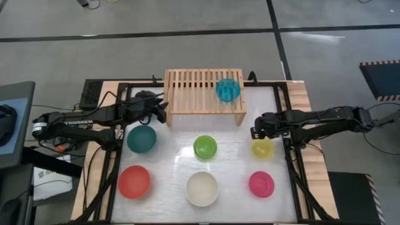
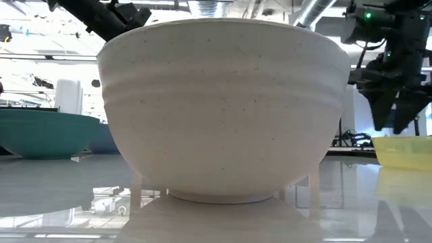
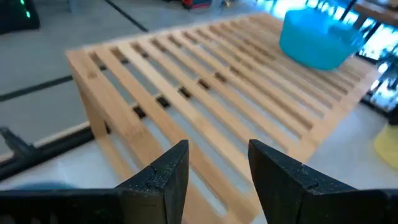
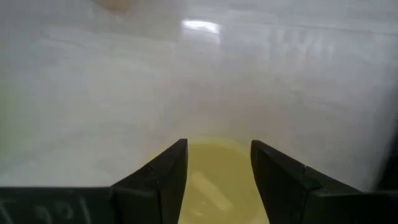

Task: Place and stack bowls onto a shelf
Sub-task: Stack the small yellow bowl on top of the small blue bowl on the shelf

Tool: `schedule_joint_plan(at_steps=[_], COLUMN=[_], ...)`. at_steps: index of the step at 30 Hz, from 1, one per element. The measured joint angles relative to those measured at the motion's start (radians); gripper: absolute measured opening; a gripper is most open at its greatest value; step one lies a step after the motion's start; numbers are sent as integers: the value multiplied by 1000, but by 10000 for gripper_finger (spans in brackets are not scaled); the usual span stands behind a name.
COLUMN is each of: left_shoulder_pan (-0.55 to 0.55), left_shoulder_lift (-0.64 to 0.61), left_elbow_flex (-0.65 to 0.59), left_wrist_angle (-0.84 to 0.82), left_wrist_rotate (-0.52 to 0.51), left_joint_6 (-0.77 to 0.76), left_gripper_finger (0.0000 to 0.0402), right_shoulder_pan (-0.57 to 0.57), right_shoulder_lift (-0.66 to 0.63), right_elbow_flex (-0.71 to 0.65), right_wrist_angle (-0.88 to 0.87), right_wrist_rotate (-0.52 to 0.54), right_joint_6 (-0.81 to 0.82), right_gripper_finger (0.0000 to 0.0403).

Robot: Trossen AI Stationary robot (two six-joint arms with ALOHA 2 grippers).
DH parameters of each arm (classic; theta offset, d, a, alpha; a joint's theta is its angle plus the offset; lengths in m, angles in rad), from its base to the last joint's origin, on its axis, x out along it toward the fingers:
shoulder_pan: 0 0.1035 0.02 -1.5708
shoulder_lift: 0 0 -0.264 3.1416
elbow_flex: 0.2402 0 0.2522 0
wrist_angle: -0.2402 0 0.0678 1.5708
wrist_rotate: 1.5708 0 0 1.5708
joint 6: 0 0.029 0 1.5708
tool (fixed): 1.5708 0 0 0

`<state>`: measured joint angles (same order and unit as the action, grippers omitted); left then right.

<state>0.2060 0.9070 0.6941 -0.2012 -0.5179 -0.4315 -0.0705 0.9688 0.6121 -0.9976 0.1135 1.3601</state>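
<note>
Closest to the low camera sits the cream-white bowl (image 2: 223,108) on the white table (image 1: 169,156), in the front row between the red-orange bowl (image 1: 134,181) and the magenta bowl (image 1: 261,184). Right gripper (image 1: 257,132) hangs over the yellow bowl (image 1: 262,149) — fingers parted, holding nothing. Left gripper (image 1: 164,111) waits parted and empty beside the shelf (image 1: 187,94), where the cyan bowl (image 1: 228,89) rests.

low view: cream bowl (image 2: 223,108) fills frame, hides shelf and most bowls | teal bowl (image 2: 47,133) cut by left edge | yellow bowl (image 2: 405,150) cut by right edge | right wrist view: yellow bowl mostly behind the fingers (image 4: 158,180), blurred | left wrist view: shelf (image 3: 205,93) blurred
</note>
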Motion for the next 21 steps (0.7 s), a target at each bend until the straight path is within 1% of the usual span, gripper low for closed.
schedule_joint_plan(at_steps=[3, 10, 17, 21], left_shoulder_pan=[-13, -36, -57, -76], left_shoulder_lift=[0, 0, 0, 0], left_elbow_flex=[0, 0, 0, 0], left_wrist_angle=[-38, -118, -162, -167], left_wrist_rotate=[0, 1, 15, 16], left_joint_6=[-42, -146, -168, -168], left_gripper_finger=[151, 151, 151, 151], right_shoulder_pan=[-11, -11, 17, 53], right_shoulder_lift=[0, 12, 72, 121], right_elbow_flex=[0, 0, 0, 0], right_wrist_angle=[-26, -20, -23, -50], right_wrist_rotate=[-2, -2, -7, -3], right_joint_6=[-14, -41, -55, -56], right_gripper_finger=[203, 203, 203, 203])
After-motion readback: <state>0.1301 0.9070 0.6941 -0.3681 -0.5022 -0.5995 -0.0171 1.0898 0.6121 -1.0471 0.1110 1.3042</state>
